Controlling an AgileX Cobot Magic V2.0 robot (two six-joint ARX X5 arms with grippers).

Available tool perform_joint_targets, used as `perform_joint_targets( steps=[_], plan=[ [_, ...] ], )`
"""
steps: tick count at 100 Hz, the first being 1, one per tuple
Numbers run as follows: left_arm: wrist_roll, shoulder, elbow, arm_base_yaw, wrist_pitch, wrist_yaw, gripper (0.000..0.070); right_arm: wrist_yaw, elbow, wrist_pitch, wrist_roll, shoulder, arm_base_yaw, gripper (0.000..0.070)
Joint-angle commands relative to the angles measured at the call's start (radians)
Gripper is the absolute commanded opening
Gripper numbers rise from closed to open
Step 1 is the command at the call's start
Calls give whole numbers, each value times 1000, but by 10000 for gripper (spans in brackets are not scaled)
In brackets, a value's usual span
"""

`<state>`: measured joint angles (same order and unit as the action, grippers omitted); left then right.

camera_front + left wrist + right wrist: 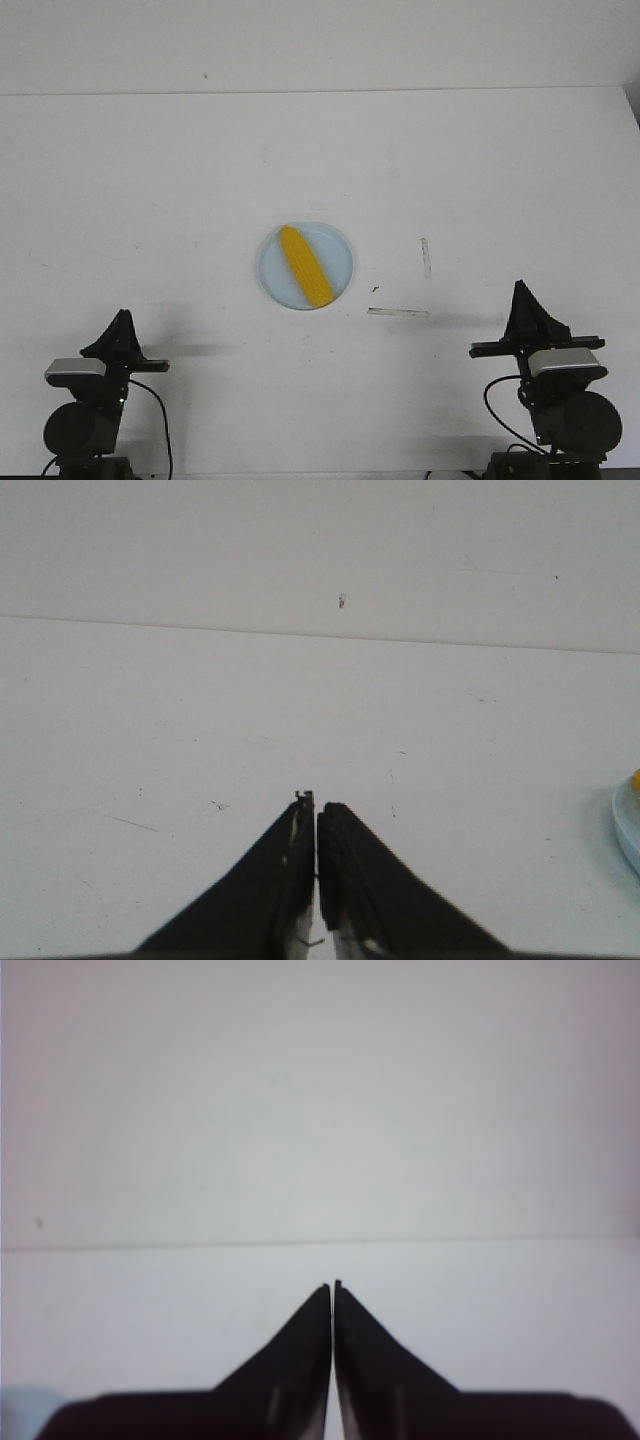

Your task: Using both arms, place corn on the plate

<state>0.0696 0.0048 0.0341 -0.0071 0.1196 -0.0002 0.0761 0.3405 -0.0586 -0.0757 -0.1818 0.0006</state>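
The yellow corn (306, 266) lies diagonally across the pale blue plate (340, 252) in the middle of the white table, its tapered end toward the far rim. Both arms sit far back from it at the table's near edge. My left gripper (122, 317) is at the near left, shut and empty; in its wrist view (317, 802) the jaws meet over bare table, with the plate's rim (627, 825) and a sliver of corn (635, 777) at the frame edge. My right gripper (519, 288) is at the near right, likewise shut and empty (332, 1284).
Two strips of pale tape (398, 312) (425, 257) lie on the table right of the plate. A small dark speck (375, 289) sits between them. The table's far edge (320, 92) meets a white wall.
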Motion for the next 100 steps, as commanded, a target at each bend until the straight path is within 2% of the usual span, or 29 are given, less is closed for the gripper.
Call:
perform_joint_targets(
  steps=[1,25,40,52,100],
  plan=[
    [2,-2,-21,0,13,-1,1,-2,-36,5,5,35,1,2],
    [2,-2,-21,0,13,-1,1,-3,-198,6,5,182,1,2],
    [2,-2,-21,0,13,-1,1,-4,-266,37,5,181,2,2],
    [2,-2,-21,0,13,-1,1,-5,-330,138,4,181,6,2],
    [2,-2,-21,0,12,-1,1,-5,-328,133,5,181,7,2]
  ],
)
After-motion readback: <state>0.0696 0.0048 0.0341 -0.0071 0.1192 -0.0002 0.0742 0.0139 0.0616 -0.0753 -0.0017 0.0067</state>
